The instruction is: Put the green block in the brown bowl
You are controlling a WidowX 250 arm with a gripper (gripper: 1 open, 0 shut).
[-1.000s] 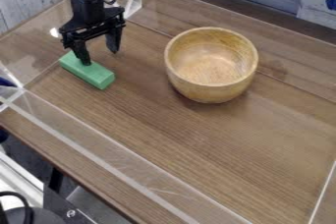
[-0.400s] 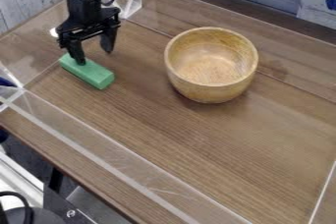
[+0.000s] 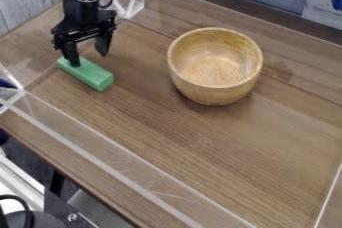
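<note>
— In the camera view, what has your pincer [image 3: 86,49] just done?
— You've shifted it slightly toward the left, its fingers spread wide, with nothing gripped. The green block [image 3: 87,74] has only been nudged slightly left, so it has yet to be picked up, and your approach probably needs a small correction.
— Where does the block lie from my fingertips?
— Below them in the picture, its upper-left end right by the nearer fingertip; whether they touch, you can't tell. It lies flat on the worktop [image 3: 160,162], left of the brown bowl [image 3: 215,66] and well apart from it. You'd likely want the fingers astride it before closing.
</note>
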